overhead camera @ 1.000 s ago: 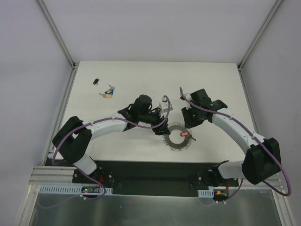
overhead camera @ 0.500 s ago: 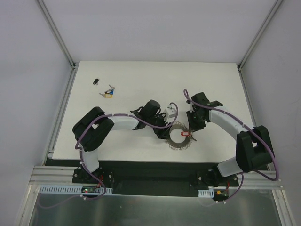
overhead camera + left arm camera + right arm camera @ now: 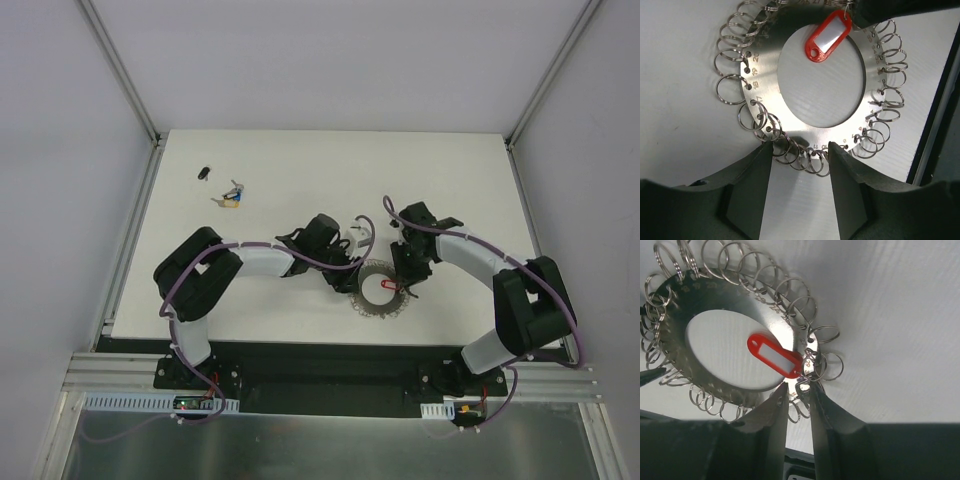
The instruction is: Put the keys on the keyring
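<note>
The keyring (image 3: 371, 303) lies flat on the white table, a grey metal disc (image 3: 762, 97) with an open centre and small split rings round its rim. A key with a red tag (image 3: 774, 356) is at the ring's right rim, its silver head pinched between the fingertips of my right gripper (image 3: 799, 390). The red tag (image 3: 829, 41) lies over the open centre. My left gripper (image 3: 800, 150) stands open at the ring's left edge, with a few split rings between its tips. In the top view the left gripper (image 3: 349, 279) and right gripper (image 3: 408, 283) flank the ring.
A small cluster of tagged keys (image 3: 230, 196) and a small black object (image 3: 204, 172) lie at the table's far left. The table's near edge, with a dark strip (image 3: 940, 115) beyond it, runs just in front of the keyring.
My left arm moved down at the keyring's left edge and its jaws narrowed a little. The right gripper moved down at the red-tagged key, and the tag still lies over the ring's centre.
</note>
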Action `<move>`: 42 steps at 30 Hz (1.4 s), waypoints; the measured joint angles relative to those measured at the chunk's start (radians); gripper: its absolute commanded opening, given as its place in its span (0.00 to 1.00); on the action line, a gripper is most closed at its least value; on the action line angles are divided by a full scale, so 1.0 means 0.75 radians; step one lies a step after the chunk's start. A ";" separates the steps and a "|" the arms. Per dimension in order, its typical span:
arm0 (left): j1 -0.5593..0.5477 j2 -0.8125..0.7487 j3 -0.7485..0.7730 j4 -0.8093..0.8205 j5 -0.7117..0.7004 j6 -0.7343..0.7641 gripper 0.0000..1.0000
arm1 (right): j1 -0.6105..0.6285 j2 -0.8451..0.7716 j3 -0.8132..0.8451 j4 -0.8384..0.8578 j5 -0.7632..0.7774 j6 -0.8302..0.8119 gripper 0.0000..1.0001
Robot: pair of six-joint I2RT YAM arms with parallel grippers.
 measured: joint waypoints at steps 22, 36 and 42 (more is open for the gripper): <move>0.096 -0.425 -0.388 -0.108 -0.301 -0.118 0.51 | 0.431 0.182 0.283 0.043 0.135 -0.114 0.68; 0.096 -0.437 -0.398 -0.106 -0.323 -0.146 0.51 | 0.502 0.310 0.315 0.060 0.249 -0.189 0.88; 0.096 -0.438 -0.404 -0.097 -0.323 -0.148 0.51 | 0.499 0.321 0.315 0.065 0.331 -0.189 0.87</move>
